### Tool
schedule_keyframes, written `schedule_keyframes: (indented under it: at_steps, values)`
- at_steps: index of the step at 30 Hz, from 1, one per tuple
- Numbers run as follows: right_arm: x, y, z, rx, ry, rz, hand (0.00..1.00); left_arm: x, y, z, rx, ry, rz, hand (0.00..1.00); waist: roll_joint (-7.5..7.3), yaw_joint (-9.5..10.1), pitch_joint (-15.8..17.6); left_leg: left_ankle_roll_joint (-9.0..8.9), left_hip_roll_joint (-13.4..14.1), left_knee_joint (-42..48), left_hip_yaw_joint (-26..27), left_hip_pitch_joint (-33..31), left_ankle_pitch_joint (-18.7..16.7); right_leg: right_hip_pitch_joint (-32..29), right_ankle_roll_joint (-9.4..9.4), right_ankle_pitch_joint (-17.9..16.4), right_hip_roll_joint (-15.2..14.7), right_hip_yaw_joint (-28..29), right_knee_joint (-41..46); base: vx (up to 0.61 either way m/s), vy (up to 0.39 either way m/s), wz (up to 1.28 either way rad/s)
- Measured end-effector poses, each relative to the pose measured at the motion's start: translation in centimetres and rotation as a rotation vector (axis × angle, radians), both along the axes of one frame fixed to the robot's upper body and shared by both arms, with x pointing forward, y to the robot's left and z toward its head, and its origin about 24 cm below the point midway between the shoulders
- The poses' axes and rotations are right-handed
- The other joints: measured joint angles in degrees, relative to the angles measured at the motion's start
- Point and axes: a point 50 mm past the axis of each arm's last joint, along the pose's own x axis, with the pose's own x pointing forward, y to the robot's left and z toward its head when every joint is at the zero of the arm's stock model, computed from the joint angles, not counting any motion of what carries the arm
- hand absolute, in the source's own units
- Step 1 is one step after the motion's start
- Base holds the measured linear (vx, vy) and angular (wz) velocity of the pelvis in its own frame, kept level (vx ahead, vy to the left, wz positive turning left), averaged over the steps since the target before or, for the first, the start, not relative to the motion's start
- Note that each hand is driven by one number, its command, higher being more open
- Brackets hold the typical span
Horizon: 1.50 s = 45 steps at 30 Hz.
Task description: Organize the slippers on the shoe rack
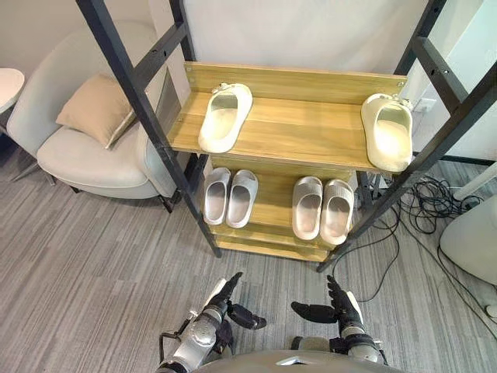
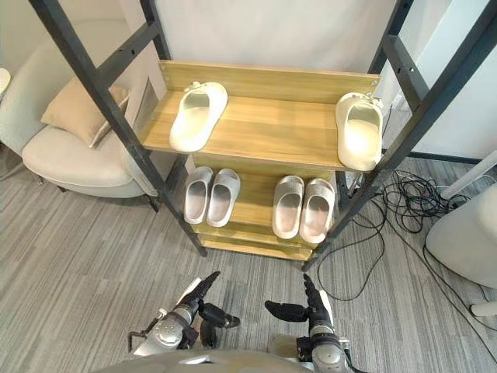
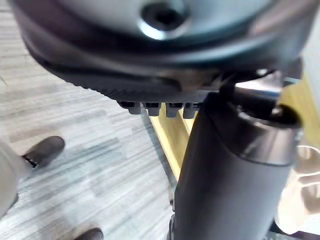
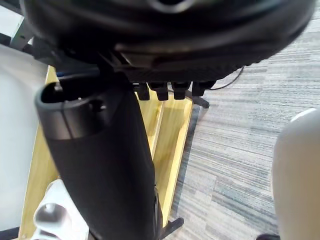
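Slippers aren't in either hand at this point. The left hand [image 1: 221, 299] and the right hand [image 1: 342, 303] sit at the bottom middle of the frame, low over the grey carpet [image 1: 93, 256]. Both have fingers straight and relaxed, thumbs pointing toward each other, holding nothing.

Just above them in the frame is the shoe rack [image 1: 303, 128]. On its lower shelf, the left grey pair [image 1: 241, 198] and the right grey pair [image 1: 307, 206] each sit side by side, looking sorted already. The top shelf is the messy bit. One cream slipper [image 1: 225, 116] is at the left end, slightly angled. The other cream slipper [image 1: 388, 132] is way over at the right end, near the front edge.

My guess is we're at the reach-in stage. Next move is probably lifting a hand to the top shelf, closing on one cream slipper and setting it beside its mate, without bumping the dark diagonal frame bars [image 1: 136, 93].
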Motion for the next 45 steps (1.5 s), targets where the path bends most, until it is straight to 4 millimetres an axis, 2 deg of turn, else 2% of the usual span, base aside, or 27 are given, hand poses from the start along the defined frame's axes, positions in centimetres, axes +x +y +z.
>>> schedule_keyframes:
  at_steps: [4,8,10,12,14,19,25,30,34,36,41,45]
  values:
    - [-0.2,-0.5,-0.3,0.001,0.013,-0.035,1.0,-0.1,-1.2,1.1,-0.072,-0.029,-0.089,1.0,0.42,-0.1,-0.43,0.19,-0.28,-0.06,-0.01,0.55,-0.13,1.11,0.05,0.37,-0.09,0.04,-1.18,-0.05,0.018,0.0]
    - [-0.7,-1.4,-0.9,0.025,0.041,-0.12,1.0,0.6,-3.5,3.5,-0.218,-0.099,-0.183,1.0,0.9,-0.15,-0.81,0.19,-0.52,-0.02,-0.24,0.71,-0.11,1.55,-0.06,0.42,-0.26,-0.17,-1.51,0.0,0.004,0.03]
    - [-1.4,-2.3,-1.3,0.025,0.074,-0.165,1.0,0.6,-5.7,5.4,-0.333,-0.14,-0.252,1.0,1.23,-0.34,-1.26,0.48,-0.66,-0.01,-0.5,1.0,-0.03,2.16,0.02,0.38,-0.3,-0.45,-1.94,0.03,-0.005,0.06]
    - [-2.1,-2.8,-1.6,0.011,0.106,-0.17,1.0,0.5,-7.1,6.7,-0.413,-0.167,-0.313,1.0,1.46,-0.56,-1.54,0.48,-0.87,-0.01,-0.85,1.25,-0.05,2.83,0.11,0.4,-0.27,-0.77,-2.42,0.04,-0.009,0.09]
    - [-3.5,-3.3,-2.1,0.0,0.16,-0.176,1.0,0.2,-9.4,8.9,-0.551,-0.205,-0.408,1.0,1.95,-1.01,-1.93,0.47,-0.99,-0.02,-1.52,1.61,-0.2,3.82,0.02,0.19,-0.16,-1.55,-3.09,0.05,-0.02,0.13]
    - [-4.2,-3.8,-2.2,-0.011,0.18,-0.172,1.0,1.2,-11.4,12.6,-0.705,-0.301,-0.474,1.0,2.68,-1.75,-2.45,0.21,-0.36,-0.05,-1.53,1.83,-0.38,3.99,-0.27,-0.04,0.48,-1.6,-3.12,0.01,-0.022,0.0]
    - [-4.7,-3.6,-2.4,-0.014,0.203,-0.15,1.0,3.0,-11.5,15.9,-0.755,-0.47,-0.44,1.0,2.19,-1.68,-2.89,-0.03,-0.06,-0.31,-1.65,2.75,-0.58,5.04,-0.5,-0.19,0.81,-1.73,-3.4,-0.01,-0.004,0.0]
    - [-5.0,-3.4,-2.5,-0.011,0.214,-0.144,1.0,5.5,-11.0,18.4,-0.753,-0.613,-0.35,1.0,1.15,-1.61,-3.51,-0.07,-0.08,-0.3,-1.63,2.48,-0.61,4.79,-0.46,-0.2,0.75,-1.67,-3.41,0.0,0.0,0.0]
    - [-5.7,-3.2,-2.9,-0.016,0.249,-0.135,1.0,8.1,-9.6,22.5,-0.739,-0.855,-0.25,1.0,0.43,-1.56,-3.88,-0.08,-0.12,-0.04,-1.61,2.33,-0.62,4.76,-0.44,-0.19,0.75,-1.62,-3.37,0.0,0.0,0.0]
    - [-5.7,-3.1,-2.9,-0.014,0.25,-0.134,1.0,9.4,-9.0,24.4,-0.676,-0.994,-0.207,1.0,0.17,-1.56,-4.01,-0.08,-0.12,-0.04,-1.61,2.33,-0.62,4.77,-0.44,-0.19,0.76,-1.61,-3.33,0.0,0.0,0.0]
    - [-5.6,-3.1,-2.9,-0.025,0.251,-0.117,1.0,11.2,-8.1,27.5,-0.582,-1.191,-0.148,1.0,-0.04,-1.68,-4.16,-0.08,-0.14,-0.06,-1.58,2.35,-0.62,4.74,-0.44,-0.19,0.73,-1.58,-3.31,0.0,0.0,0.0]
    - [-5.3,-3.0,-3.0,-0.029,0.25,-0.097,1.0,13.3,-6.7,27.7,-0.414,-1.271,-0.109,1.0,-0.12,-2.24,-4.3,-0.08,-0.09,-0.29,-1.51,2.54,-0.62,4.83,-0.47,-0.17,0.8,-1.64,-3.49,0.0,0.0,0.0]
